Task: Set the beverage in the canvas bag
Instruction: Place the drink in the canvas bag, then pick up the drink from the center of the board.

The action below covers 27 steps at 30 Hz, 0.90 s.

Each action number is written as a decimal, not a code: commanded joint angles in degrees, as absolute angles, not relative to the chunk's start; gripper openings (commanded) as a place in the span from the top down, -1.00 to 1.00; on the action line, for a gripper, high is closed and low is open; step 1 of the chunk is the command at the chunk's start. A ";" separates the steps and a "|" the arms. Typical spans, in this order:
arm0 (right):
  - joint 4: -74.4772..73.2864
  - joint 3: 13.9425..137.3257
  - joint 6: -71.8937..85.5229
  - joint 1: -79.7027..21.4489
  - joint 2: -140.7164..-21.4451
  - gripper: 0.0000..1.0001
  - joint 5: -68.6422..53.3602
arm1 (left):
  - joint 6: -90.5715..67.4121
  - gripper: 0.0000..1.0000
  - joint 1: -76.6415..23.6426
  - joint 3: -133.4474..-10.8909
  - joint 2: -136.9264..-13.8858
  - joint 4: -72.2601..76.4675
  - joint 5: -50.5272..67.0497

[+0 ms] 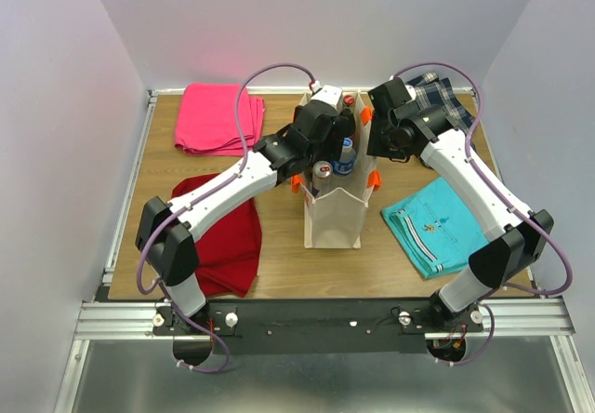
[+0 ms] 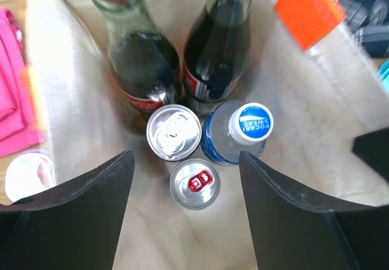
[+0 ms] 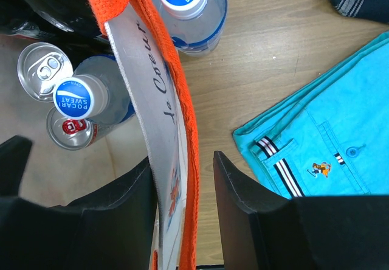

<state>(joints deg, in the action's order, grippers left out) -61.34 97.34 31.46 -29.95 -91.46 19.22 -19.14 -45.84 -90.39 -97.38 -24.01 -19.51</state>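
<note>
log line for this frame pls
left gripper: open, over bag | right gripper: on bag wall | bag: bottles, cans in | one bottle outside

Illumination is bright, even and diffuse across all three views. In the top external view the white enclosure walls reflect light evenly, and the arms cast only soft, short shadows on the wooden table (image 1: 279,255). A faint pink tint shows on the back wall above the pink cloth (image 1: 216,117).

In the left wrist view the can tops (image 2: 174,131) and the white bottle cap (image 2: 253,121) are sharp. The orange strap (image 2: 309,10) and the black fingers (image 2: 79,215) at the frame edges are soft. The glass bottles (image 2: 141,57) show small highlights.

In the right wrist view the teal shorts (image 3: 322,142) and wood grain are in focus.
</note>
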 commanded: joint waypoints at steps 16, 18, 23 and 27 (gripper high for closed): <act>-61.44 111.44 27.95 -30.32 -93.95 -0.08 21.10 | -15.29 -0.62 -46.05 -91.25 -83.50 -25.40 -23.46; -61.00 113.28 27.25 -30.32 -94.92 -0.11 20.22 | -15.38 -0.63 -46.05 -89.13 -80.87 -25.58 -24.69; -60.12 117.41 26.46 -30.32 -98.96 -0.15 19.25 | -15.12 -0.68 -45.62 -83.24 -75.16 -27.15 -28.47; -59.77 121.63 25.75 -31.20 -101.51 -0.22 19.25 | -15.47 -0.73 -43.95 -79.64 -71.46 -27.33 -29.27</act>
<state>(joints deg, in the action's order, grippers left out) -60.84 116.84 27.35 -29.95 -98.35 19.75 -15.57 -45.45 -82.91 -75.40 -26.33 -25.45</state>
